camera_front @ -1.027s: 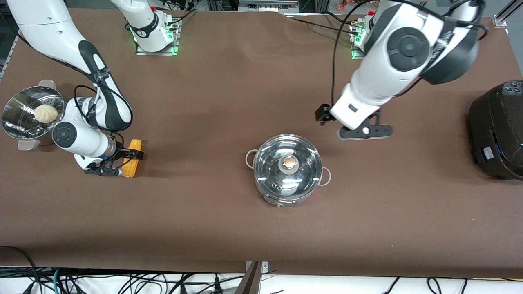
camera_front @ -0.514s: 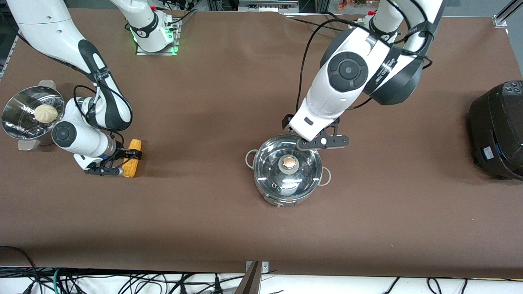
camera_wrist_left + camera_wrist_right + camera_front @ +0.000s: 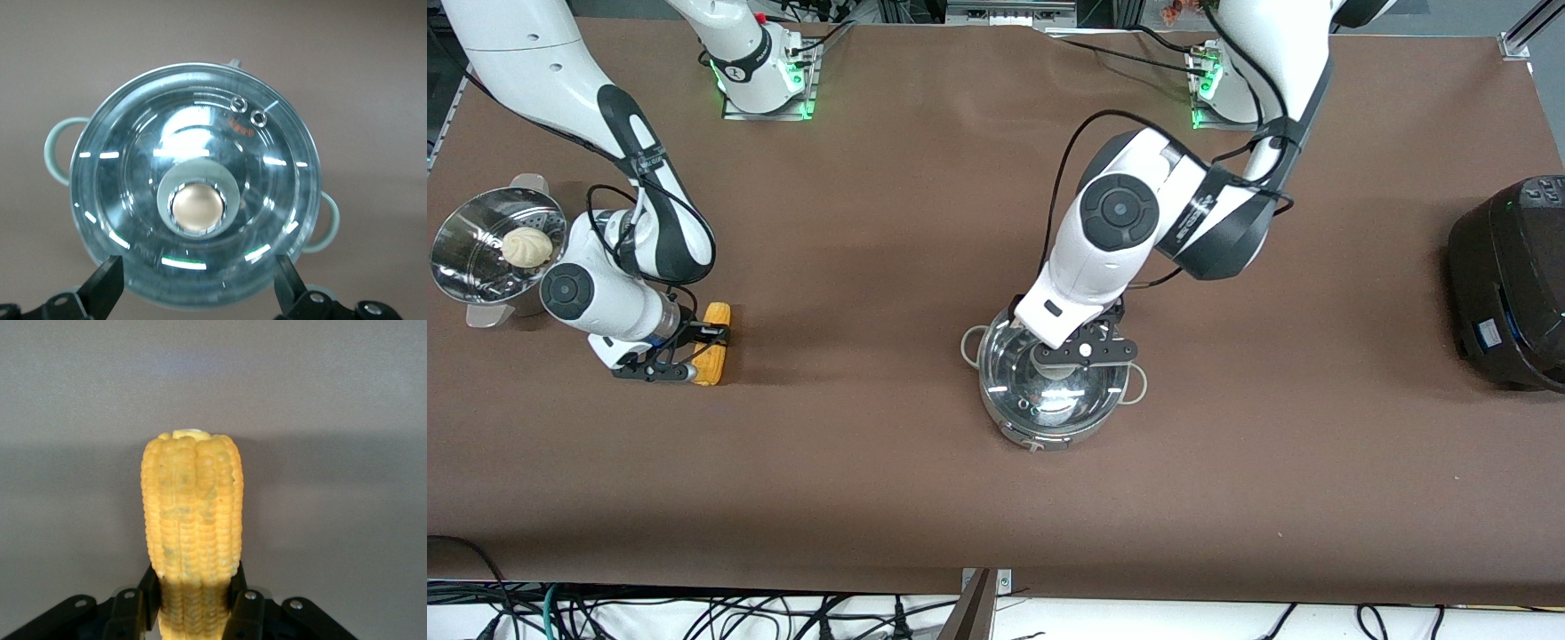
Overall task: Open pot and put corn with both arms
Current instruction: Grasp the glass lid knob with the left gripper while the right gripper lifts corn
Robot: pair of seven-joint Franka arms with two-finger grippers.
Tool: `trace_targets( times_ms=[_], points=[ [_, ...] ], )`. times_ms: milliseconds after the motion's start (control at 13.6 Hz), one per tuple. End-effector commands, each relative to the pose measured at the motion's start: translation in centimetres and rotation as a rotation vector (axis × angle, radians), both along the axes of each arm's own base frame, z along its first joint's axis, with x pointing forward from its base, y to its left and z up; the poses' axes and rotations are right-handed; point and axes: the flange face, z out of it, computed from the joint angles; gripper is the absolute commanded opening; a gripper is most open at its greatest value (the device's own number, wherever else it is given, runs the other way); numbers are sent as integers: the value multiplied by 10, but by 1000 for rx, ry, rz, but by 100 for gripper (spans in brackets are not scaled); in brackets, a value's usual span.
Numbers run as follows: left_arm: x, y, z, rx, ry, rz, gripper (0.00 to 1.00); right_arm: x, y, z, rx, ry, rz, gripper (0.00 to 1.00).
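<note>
The steel pot [image 3: 1047,430] stands mid-table with its glass lid [image 3: 1049,396] on. My left gripper [image 3: 1082,354] hangs well above the lid and hides the knob in the front view. In the left wrist view the lid [image 3: 133,167] and its knob [image 3: 197,205] fill the picture. My left gripper [image 3: 197,290] is wide open, one finger at each side of the knob, still above it. My right gripper [image 3: 692,348] is shut on the yellow corn [image 3: 713,344], low at the table near the right arm's end. In the right wrist view the corn [image 3: 192,520] sticks out from between the closed fingers of my right gripper [image 3: 192,593].
A steel steamer [image 3: 463,267] with a white bun [image 3: 526,246] stands beside the right arm, at that end of the table. A big black cooker [image 3: 1507,284] stands at the left arm's end. Brown table surface lies between the corn and the pot.
My left arm has swung down from beside the pot to right over its lid. My right gripper and the corn have shifted only slightly.
</note>
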Motion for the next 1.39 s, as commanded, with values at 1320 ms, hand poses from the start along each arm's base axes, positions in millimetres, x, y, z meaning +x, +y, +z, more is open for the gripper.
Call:
trace_targets(
  times_ms=[1320],
  points=[
    [16, 0, -45, 61, -44, -159, 74, 56, 19, 254, 87, 77, 39, 0]
  ],
)
